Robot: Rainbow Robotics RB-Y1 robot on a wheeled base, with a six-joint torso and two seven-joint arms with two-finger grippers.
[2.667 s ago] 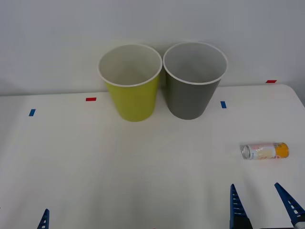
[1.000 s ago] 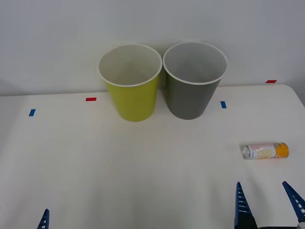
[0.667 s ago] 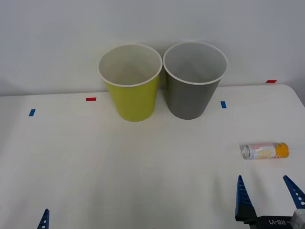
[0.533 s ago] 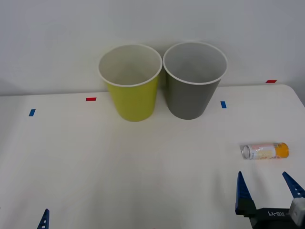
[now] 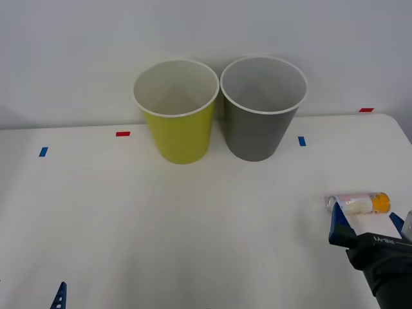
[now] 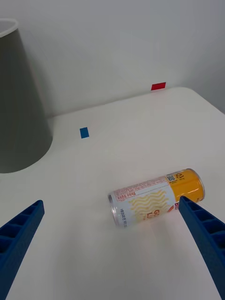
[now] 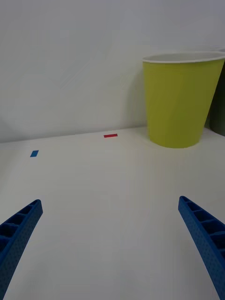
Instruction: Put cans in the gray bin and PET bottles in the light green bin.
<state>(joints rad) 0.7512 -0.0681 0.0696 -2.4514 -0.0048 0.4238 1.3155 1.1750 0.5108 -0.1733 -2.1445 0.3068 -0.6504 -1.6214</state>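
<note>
A slim can [image 5: 360,202] lies on its side near the table's right edge, its silver top toward the bins and its orange base toward the edge. In the right wrist view the can [image 6: 157,198] lies crosswise just beyond my fingertips. My right gripper [image 5: 367,225] is open, right in front of the can and not touching it. The gray bin [image 5: 262,109] and the light green bin [image 5: 177,112] stand upright side by side at the back. My left gripper [image 7: 110,201] is open and parked at the near left. PET bottles are out of view.
Blue tape marks [image 5: 301,141] [image 5: 43,152] and red tape marks [image 5: 122,134] [image 5: 365,110] lie on the white table. A white wall rises behind the bins. The table's right edge [image 5: 405,138] runs close to the can. Bare tabletop spans the middle.
My right gripper has moved forward toward the can, and its wrist now shows in the front view. The can, both bins and the left arm have not moved.
</note>
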